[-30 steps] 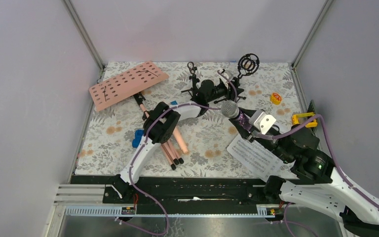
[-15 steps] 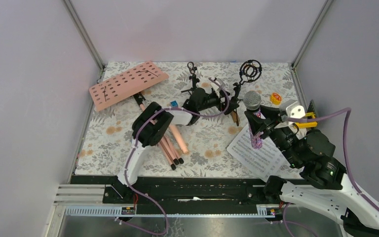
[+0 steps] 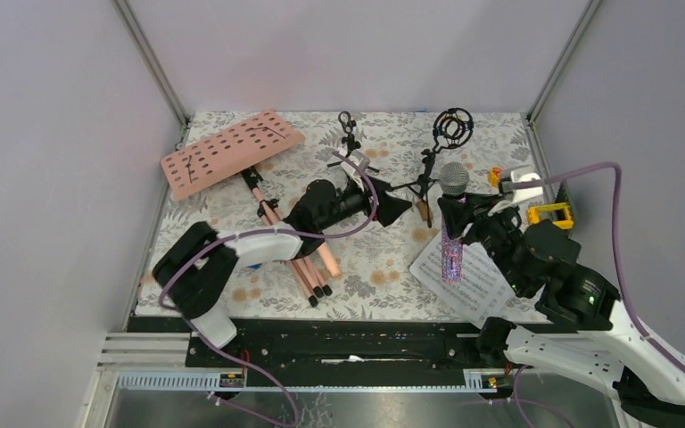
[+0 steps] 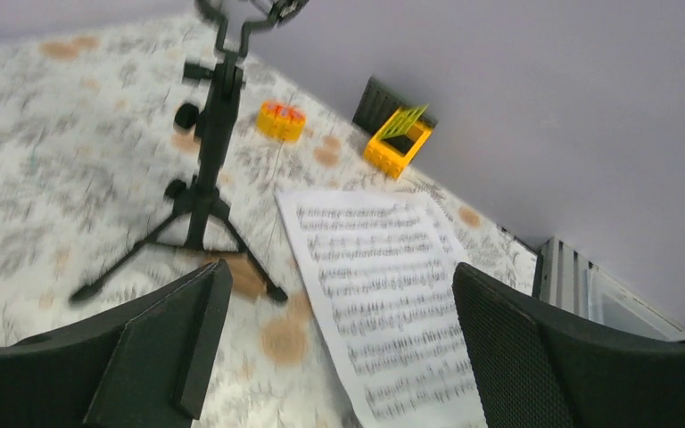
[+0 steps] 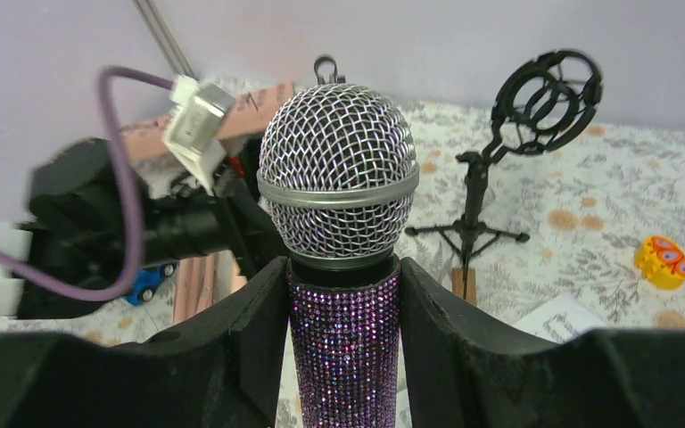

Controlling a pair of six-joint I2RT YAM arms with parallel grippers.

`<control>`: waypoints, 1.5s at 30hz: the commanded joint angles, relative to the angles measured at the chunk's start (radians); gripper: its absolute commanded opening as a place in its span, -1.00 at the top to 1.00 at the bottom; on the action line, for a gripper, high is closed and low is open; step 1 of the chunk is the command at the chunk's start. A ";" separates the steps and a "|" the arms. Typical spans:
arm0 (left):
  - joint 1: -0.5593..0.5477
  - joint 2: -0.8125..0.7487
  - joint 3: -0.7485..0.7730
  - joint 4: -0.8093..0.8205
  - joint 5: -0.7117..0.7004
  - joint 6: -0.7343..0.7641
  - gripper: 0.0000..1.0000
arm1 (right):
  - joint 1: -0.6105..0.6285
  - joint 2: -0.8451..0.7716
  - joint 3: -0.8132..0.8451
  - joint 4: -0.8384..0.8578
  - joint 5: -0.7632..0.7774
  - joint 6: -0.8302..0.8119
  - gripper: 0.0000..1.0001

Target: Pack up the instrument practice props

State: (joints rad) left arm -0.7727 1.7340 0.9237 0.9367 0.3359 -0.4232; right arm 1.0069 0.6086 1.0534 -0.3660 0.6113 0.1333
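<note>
Now, left wrist view alone is showing the sheet-music pages (image 4: 379,285) close, flat on the table (image 4: 53,178), my left gripper (image 4: 334,334) is hanging wide apart, empty, my right gripper (image 5: 343,294) is clamping the purple glitter microphone (image 5: 339,187) upright.

The floral-patterned table (image 3: 205,223) carries a salmon-pink perforated rack (image 3: 232,152) at upper left, its pink legs (image 3: 314,272) running down toward the center. A black microphone stand (image 3: 428,174) stands at upper center, a sheet-music page (image 3: 468,294) lies at lower right, and a yellow block (image 3: 549,214) sits by the right edge.
</note>
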 commanded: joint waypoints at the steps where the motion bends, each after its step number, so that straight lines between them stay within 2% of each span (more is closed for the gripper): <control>1: -0.035 -0.241 -0.086 -0.419 -0.220 -0.020 -0.97 | 0.004 0.096 0.051 -0.062 -0.033 0.079 0.92; 5: -0.037 -0.510 -0.202 -0.741 -0.347 -0.104 -0.98 | 0.004 0.234 0.031 -0.095 -0.062 0.162 0.96; 8: -0.037 -0.730 -0.230 -1.014 -0.416 -0.138 -0.97 | 0.004 0.345 0.002 -0.024 -0.170 0.163 0.97; 13: -0.035 -1.074 -0.151 -1.361 -0.575 -0.091 -0.98 | -0.002 0.561 -0.017 0.134 -0.259 0.143 1.00; 18: -0.037 -1.201 -0.039 -1.572 -0.777 -0.030 -0.97 | -0.060 0.826 0.070 0.185 -0.388 0.078 1.00; 20: -0.036 -1.212 -0.026 -1.614 -0.839 -0.009 -0.98 | -0.083 0.913 0.106 0.206 -0.438 0.040 0.94; 24: -0.037 -1.214 -0.047 -1.649 -0.900 -0.003 -0.97 | -0.098 1.060 0.148 0.281 -0.432 0.004 0.95; 33: -0.035 -1.210 -0.094 -1.641 -0.906 -0.002 -0.97 | -0.141 1.368 0.401 0.261 -0.490 0.011 0.90; 39: -0.036 -1.191 -0.095 -1.641 -0.903 0.003 -0.98 | -0.153 1.525 0.570 0.168 -0.431 0.006 0.52; 45: -0.036 -1.175 -0.094 -1.641 -0.896 0.006 -0.97 | -0.172 1.573 0.604 0.147 -0.417 0.043 0.16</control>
State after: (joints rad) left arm -0.8108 0.5449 0.8272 -0.7139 -0.5518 -0.4366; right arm 0.8547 2.1662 1.6058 -0.1997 0.1665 0.1551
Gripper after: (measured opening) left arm 0.988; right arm 0.503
